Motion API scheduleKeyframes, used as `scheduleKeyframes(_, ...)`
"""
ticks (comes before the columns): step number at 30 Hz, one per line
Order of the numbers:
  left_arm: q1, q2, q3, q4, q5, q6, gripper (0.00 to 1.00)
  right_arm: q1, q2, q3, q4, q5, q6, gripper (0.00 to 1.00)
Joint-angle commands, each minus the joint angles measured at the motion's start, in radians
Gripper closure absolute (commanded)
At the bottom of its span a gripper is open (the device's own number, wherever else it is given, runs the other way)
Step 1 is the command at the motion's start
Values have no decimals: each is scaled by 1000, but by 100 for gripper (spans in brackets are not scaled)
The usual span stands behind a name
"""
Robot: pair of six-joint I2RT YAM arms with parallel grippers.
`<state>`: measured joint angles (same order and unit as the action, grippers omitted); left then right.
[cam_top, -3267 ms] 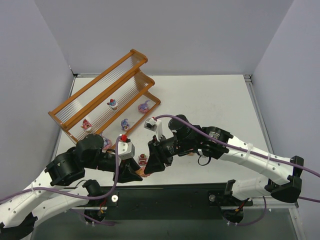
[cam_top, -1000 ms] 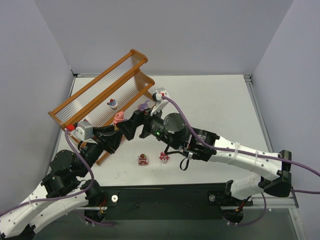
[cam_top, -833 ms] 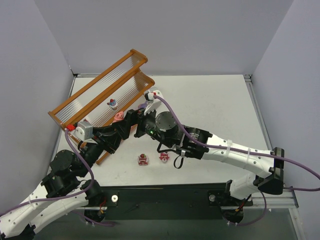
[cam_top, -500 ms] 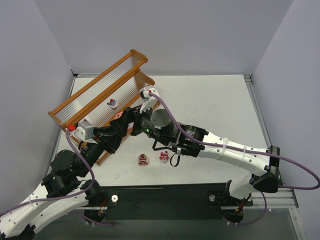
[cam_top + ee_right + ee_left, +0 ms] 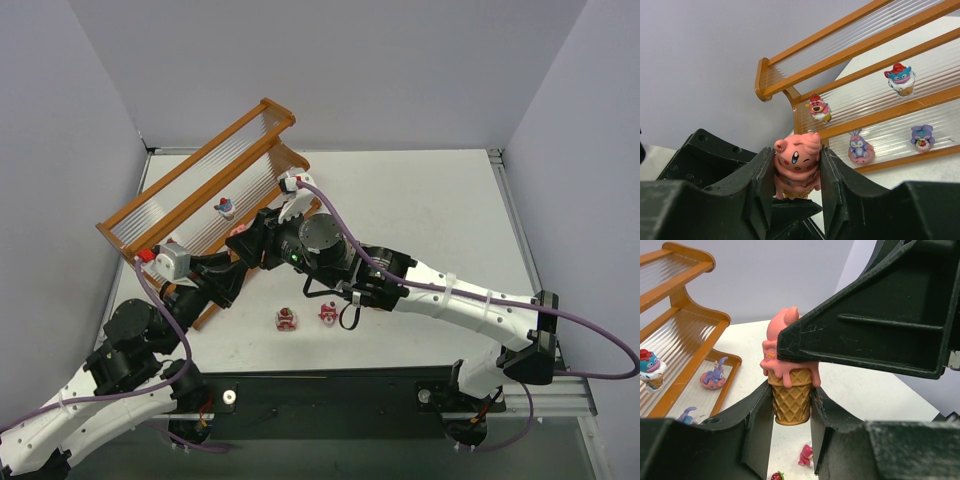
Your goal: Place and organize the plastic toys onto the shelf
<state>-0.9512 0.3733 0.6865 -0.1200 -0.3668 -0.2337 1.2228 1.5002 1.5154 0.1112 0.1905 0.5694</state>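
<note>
A pink pig-faced ice-cream cone toy (image 5: 238,231) hangs in the air in front of the shelf (image 5: 200,190), held from two sides. My left gripper (image 5: 788,415) is shut on its waffle cone (image 5: 790,400). My right gripper (image 5: 796,172) is shut on its pink head (image 5: 796,161). On the shelf (image 5: 865,50) stand a red bear cupcake (image 5: 818,108), a blue-faced cupcake (image 5: 900,78), a purple bunny on a donut (image 5: 859,148) and a small purple figure (image 5: 922,138). Two red-pink toys (image 5: 286,319) (image 5: 327,314) lie on the table.
The shelf runs diagonally across the table's far left, its low tier facing the arms. Both arms cross close together just in front of it. The white table (image 5: 440,210) stretches to the right, with grey walls on three sides.
My right gripper has risen and moved toward the shelf, and its jaws are shut on the pink head. The left arm has risen and moved toward the shelf too.
</note>
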Motion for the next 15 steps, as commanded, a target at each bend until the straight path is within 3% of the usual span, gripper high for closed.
scheduleKeyframes(1,0,-13,44,0,6,-35,68,-26,-15,8,13,12,-19,100)
scheduleKeyframes(2,2,-13,63,-30,3,-41,54,-37,-21,-12,19,16,-25,100)
scheduleKeyframes(5,2,-14,97,-111,-7,-68,32,-48,-43,-53,80,17,-72,100)
scheduleKeyframes(8,2,-16,134,-174,-18,-85,19,-65,-64,-113,166,-2,-123,100)
scheduleKeyframes(15,0,-33,206,-397,-101,-170,12,-108,-80,-233,399,-8,-311,100)
